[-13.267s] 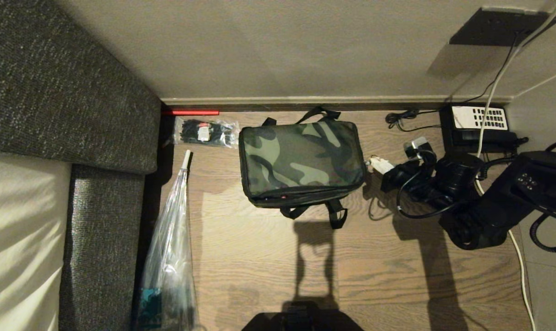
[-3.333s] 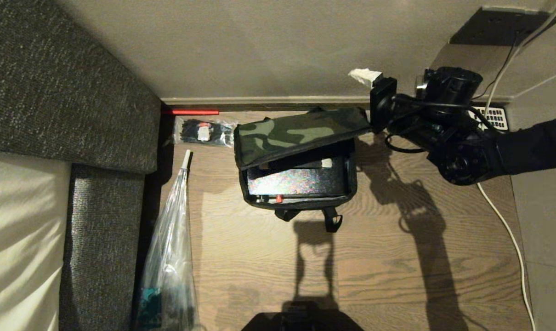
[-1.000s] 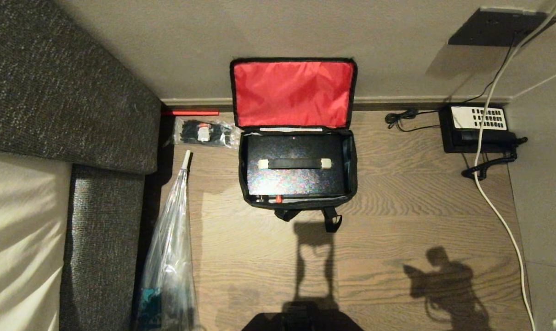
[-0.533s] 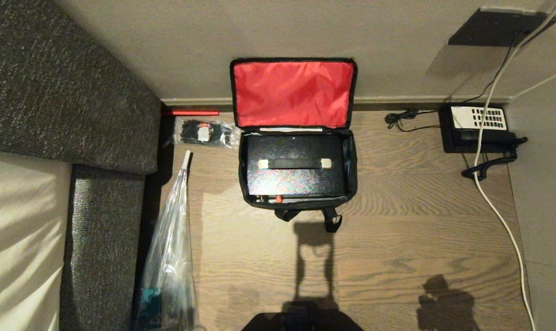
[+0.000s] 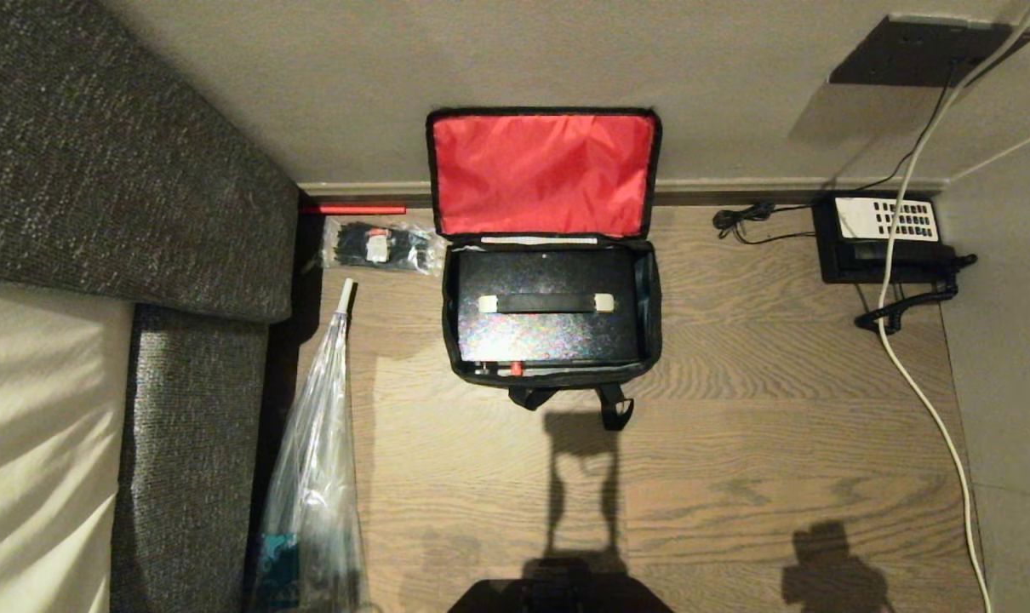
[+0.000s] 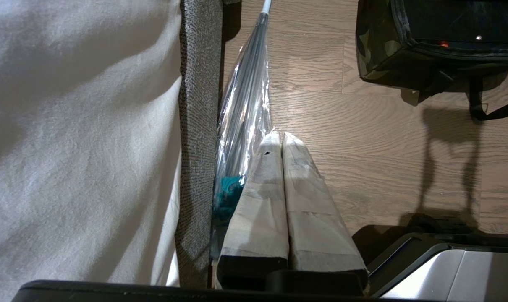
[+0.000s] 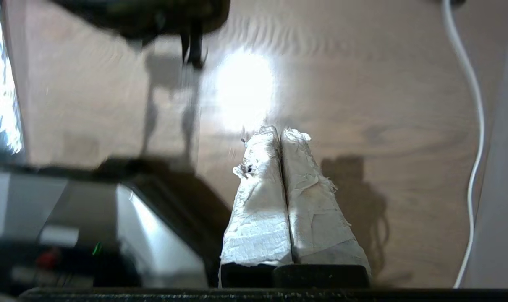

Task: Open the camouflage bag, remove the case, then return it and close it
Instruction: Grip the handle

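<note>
A: Where's the bag?
B: The camouflage bag [image 5: 552, 375] sits on the wooden floor [image 5: 736, 477] by the far wall, red lid up, the case [image 5: 547, 315] inside.
A: And the 2 grippers?
B: Left gripper [image 6: 281, 138] and right gripper [image 7: 279, 132] are both pressed closed, empty, over bare floor.

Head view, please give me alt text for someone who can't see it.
A green-and-black camouflage fabric bag sits open on a wooden floor, its red-lined lid leaning back against the wall, with a flat black hard case inside. A black telephone with white keypad lies to its right, a grey sofa at left. Neither tool appears.
</note>
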`<state>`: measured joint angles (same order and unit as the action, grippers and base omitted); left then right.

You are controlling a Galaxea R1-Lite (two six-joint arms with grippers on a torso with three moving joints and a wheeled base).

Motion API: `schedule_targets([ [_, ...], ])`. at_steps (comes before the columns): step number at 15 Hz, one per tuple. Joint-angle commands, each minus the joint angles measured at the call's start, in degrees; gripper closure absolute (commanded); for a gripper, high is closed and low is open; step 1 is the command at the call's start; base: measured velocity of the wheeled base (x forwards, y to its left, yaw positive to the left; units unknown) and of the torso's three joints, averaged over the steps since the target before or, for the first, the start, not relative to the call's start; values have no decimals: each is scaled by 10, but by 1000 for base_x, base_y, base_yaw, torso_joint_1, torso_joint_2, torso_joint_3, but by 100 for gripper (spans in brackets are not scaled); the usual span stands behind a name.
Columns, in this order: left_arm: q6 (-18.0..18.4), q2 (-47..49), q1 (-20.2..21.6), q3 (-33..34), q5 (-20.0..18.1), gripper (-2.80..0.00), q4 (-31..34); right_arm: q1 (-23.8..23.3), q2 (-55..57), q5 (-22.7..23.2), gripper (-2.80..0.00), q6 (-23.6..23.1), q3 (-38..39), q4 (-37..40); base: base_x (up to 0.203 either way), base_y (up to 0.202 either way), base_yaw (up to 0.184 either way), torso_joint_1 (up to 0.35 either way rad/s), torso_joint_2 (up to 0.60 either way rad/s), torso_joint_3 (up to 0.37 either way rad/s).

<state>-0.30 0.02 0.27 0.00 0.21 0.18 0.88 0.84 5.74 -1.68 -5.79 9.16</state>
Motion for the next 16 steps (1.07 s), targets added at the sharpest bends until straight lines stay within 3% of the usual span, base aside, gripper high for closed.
schedule_targets([
  [1,0,-1,1,2,1,0,0,0,-9,-51,0,-12,42,-55,0,0,0,0,0,0],
  [3,0,-1,0,1,1,0,0,-1,-9,-47,0,-35,53,-99,0,0,0,0,0,0],
  [5,0,-1,1,1,1,0,0,-1,-8,-47,0,-5,46,-57,0,0,0,0,0,0],
  [7,0,-1,0,1,1,0,0,-1,-9,-49,0,4,51,-79,0,0,0,0,0,0],
  [16,-1,-1,0,2,1,0,0,-1,-9,-50,0,5,53,-81,0,0,0,0,0,0],
])
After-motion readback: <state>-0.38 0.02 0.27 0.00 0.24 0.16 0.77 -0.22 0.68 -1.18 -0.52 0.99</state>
